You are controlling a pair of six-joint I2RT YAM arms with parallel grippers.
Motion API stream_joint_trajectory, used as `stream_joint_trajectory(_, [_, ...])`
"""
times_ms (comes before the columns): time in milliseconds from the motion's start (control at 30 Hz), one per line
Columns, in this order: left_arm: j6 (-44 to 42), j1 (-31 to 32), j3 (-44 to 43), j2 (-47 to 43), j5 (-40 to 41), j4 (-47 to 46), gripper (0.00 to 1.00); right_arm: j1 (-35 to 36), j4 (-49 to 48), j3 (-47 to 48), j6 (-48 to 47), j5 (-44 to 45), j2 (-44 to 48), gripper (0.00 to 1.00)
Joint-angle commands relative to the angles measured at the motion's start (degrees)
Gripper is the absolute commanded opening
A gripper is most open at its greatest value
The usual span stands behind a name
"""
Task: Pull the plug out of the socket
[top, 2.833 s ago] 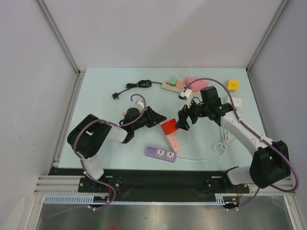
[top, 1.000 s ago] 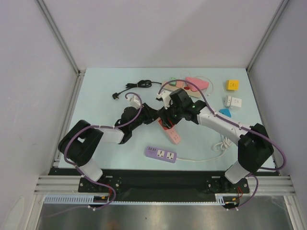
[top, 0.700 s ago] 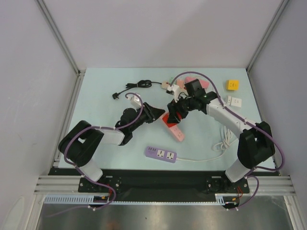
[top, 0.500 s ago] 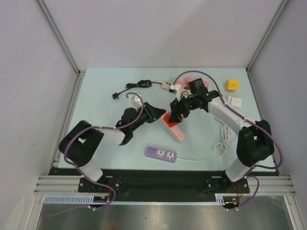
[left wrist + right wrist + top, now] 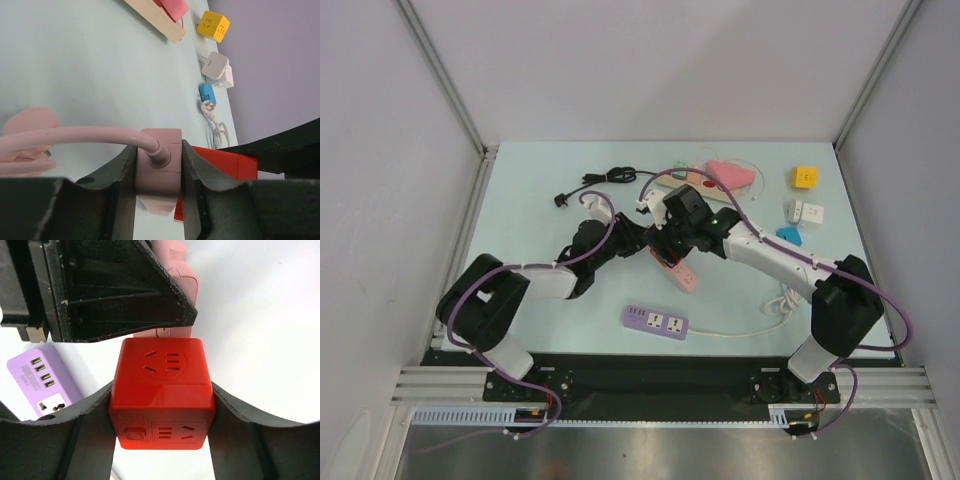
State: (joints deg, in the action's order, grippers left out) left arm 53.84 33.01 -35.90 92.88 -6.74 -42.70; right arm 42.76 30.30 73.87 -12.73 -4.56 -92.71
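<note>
While the left gripper [image 5: 158, 159] squeezes the socket [image 5: 159, 172] and the right gripper [image 5: 161, 402] the plug [image 5: 161, 387] at 3 o'clock, they look joined.

- red plug cube [image 5: 160, 365]: moulded plastic, smooth, soft satin sheen.
- pink socket [image 5: 157, 175]: smooth plastic, matt.
- pink cord [image 5: 75, 136]: smooth, rubbery-looking sheath with a slight gloss.
- left gripper [image 5: 157, 165], right gripper [image 5: 162, 392]: black plastic, matt, finely grained, edges a little rough.
- purple power strip [image 5: 40, 377]: smooth plastic, low sheen.
- yellow cube [image 5: 213, 26]: smooth plastic, near matt.
- table [image 5: 75, 60]: pale blue surface, smooth, matt; material not discernible.
</note>
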Motion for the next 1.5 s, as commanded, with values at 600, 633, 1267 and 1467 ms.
stream_joint_trajectory(600, [-5.8, -0.7, -0.1, -2.3, 2.9, -0.6, 0.0, -24.4, 2.5, 3.8, -3.2, -32.3, 7.5, 0.0])
stream_joint_trajectory(633, [-5.9, -0.6, -0.1, -2.4, 3.0, -0.4, 0.0, -24.3, 2.1, 3.8, -3.1, -32.2, 7.4, 0.0])
stream_joint_trajectory(1267, [-6.6, -0.8, -2.2, -3.6, 6.0, 6.0, 0.0, 0.0, 1.1, 14.2, -3.3, 6.3, 2.3, 0.0])
stream_joint_trajectory(1467, [-7.0, -1.2, -0.5, -3.9, 4.2, 2.7, 0.0, -5.4, 3.3, 12.6, -5.6, -4.1, 4.9, 0.0])
